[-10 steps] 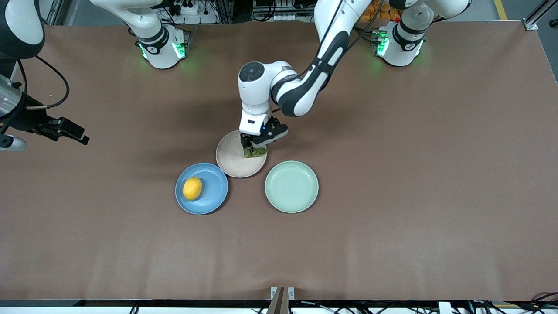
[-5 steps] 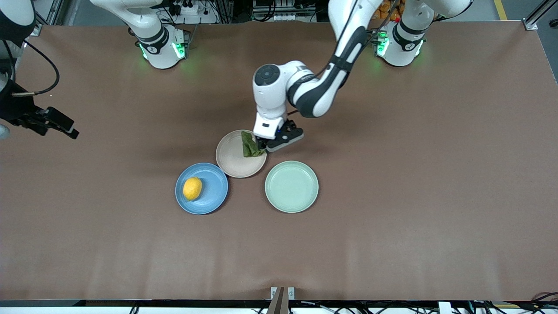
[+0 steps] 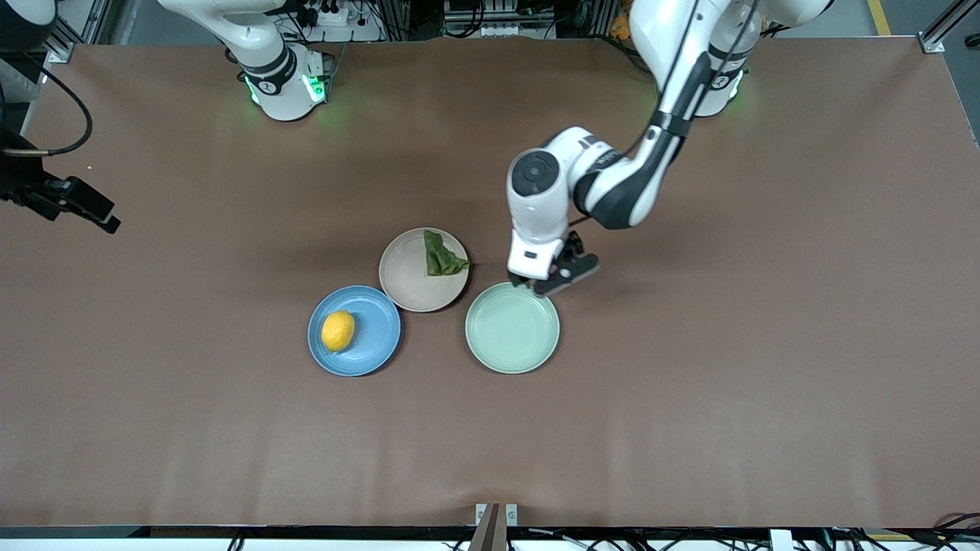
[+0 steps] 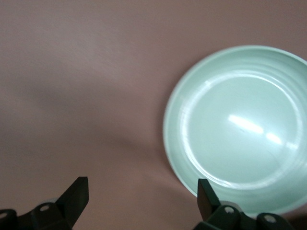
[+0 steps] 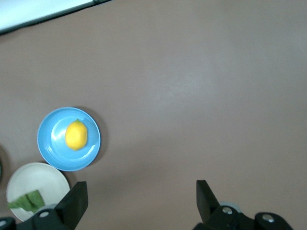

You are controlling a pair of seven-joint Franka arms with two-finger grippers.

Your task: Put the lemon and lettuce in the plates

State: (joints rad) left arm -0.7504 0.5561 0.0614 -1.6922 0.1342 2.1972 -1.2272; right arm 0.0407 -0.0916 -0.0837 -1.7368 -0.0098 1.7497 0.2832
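1. The lemon is seen lying in the blue plate; the lettuce lies in the beige plate, at the rim toward the left arm's end of the table.
2. The left gripper is held over the rim of the mint-green plate, jaws spread wide and empty.
3. The right gripper is held wide open, empty, high over the right arm's end of the table; that arm is still drawing back.
4. The lemon is judged firm, smooth and prone to rolling, best taken across its middle; the lettuce is judged light, limp and easily torn, best pinched at a thick fold.
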